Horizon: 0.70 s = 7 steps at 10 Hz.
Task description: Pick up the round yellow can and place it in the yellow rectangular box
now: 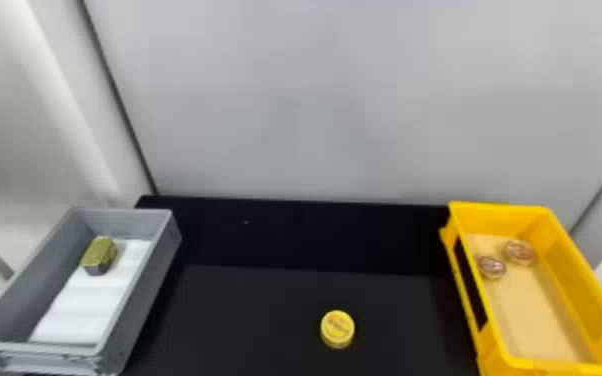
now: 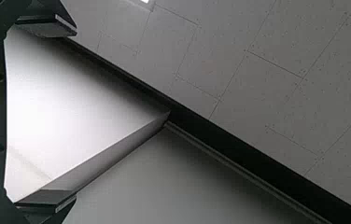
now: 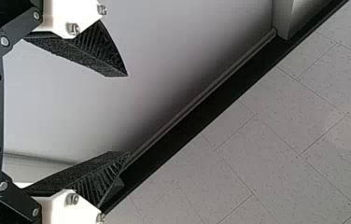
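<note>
The round yellow can stands on the black table, right of its middle near the front in the head view. At the right is the yellow rectangular box, with two small round reddish tins on its floor. In the left wrist view my left gripper has its fingers wide apart with nothing between them, facing walls and ceiling. My right gripper in the right wrist view is likewise open and holds nothing, with wall and ceiling beyond it.
A grey box stands at the left of the black table, with a white sheet and an olive-green block inside. A grey wall rises behind the table.
</note>
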Tool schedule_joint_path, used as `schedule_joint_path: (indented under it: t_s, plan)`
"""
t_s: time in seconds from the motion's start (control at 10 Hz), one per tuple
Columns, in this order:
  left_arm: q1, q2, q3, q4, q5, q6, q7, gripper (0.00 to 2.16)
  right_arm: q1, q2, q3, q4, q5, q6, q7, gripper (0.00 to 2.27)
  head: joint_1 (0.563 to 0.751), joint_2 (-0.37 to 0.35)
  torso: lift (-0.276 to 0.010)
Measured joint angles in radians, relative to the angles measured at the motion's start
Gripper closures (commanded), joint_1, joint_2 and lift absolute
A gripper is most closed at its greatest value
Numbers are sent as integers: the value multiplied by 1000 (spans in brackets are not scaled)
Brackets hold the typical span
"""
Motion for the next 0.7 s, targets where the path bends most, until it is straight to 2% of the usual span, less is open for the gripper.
schedule_joint_path:
  t_s: [0.1,0.2,0.3,0.7]
  plan:
    - [-2,2,-3,0,0,2,0,62,0,0,0,0,0,0,-1,216,663,54,-10]
    - [-4,4,-5,0,0,3,0,61,2,0,-1,0,0,0,-3,61,663,54,-10]
    - [-6,5,-7,0,0,6,0,61,4,0,0,0,0,2,-7,2,663,54,-10]
    - [-2,7,-8,0,1,13,0,61,-2,0,12,-2,-46,25,-14,-2,663,54,-10]
